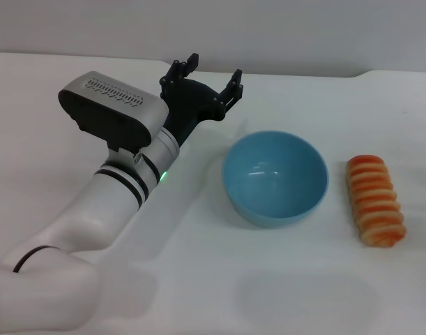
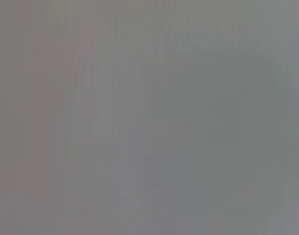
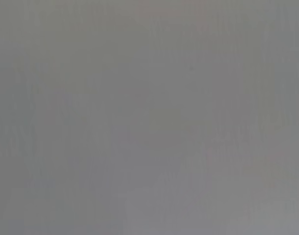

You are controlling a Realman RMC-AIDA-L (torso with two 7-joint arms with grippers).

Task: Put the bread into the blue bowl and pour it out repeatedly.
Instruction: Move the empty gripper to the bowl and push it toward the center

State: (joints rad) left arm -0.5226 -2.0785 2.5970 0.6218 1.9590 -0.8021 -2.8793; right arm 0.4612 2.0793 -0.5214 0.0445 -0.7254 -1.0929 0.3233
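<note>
The left gripper (image 1: 212, 75) is seen spread wide with nothing held, raised beyond the blue bowl (image 1: 275, 178); the bowl is shown upright on the white table (image 1: 303, 293); the striped bread (image 1: 375, 199) is laid apart beside it; only grey blankness is given by both wrist views.

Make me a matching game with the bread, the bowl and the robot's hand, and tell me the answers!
Things:
1. bread
2. blue bowl
3. left gripper

Descriptions:
A. black, jaws spread open, holding nothing
B. orange-and-cream striped, lying on the table to the right of the bowl
C. round, upright and empty, in the middle of the table

Pairs: 1-B, 2-C, 3-A
</note>
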